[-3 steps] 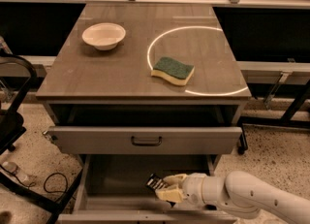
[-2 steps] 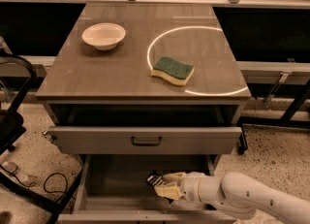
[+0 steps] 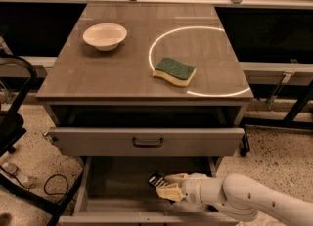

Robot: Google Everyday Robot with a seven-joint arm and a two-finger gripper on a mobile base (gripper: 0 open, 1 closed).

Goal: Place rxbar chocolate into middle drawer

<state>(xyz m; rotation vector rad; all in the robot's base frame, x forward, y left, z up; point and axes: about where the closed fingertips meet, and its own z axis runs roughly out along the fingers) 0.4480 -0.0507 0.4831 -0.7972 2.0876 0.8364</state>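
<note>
Setting rxbar chocolate [image 3: 154,179] into middle drawer [image 3: 115,180].
Clamped in gripper [image 3: 163,186] jaws below tabletop's [image 3: 122,76] front edge; lower flat onto bare floor, then release.

The gripper [image 3: 163,185] has crept slightly toward the left of the view and deeper over the floor of the middle drawer [image 3: 112,181] (a small shift, the arm [image 3: 254,198] following), carrying the rxbar chocolate [image 3: 155,179] pinched at its tips
</note>
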